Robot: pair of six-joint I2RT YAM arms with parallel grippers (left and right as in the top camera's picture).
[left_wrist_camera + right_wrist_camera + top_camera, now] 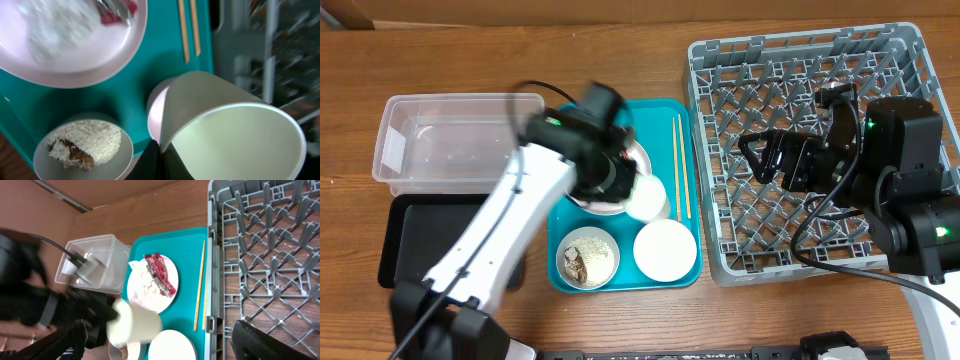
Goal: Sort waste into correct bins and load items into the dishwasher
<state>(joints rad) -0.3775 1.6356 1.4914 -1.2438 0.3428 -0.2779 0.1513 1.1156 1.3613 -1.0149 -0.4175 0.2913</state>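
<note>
white cup [647, 197] hangs above teal tray [660, 115] beside chopsticks [680, 165].

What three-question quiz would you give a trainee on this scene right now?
1. True or false: the two thin wooden chopsticks lie in the large grey plastic dish rack.
2. The left claw grips: A) a small white cup, B) one chopstick, C) nothing.
3. What does the crumpled red-striped wrapper lie on?
Key: 1 false, they lie on the teal serving tray; 2 A; 3 the pale round plate.
</note>
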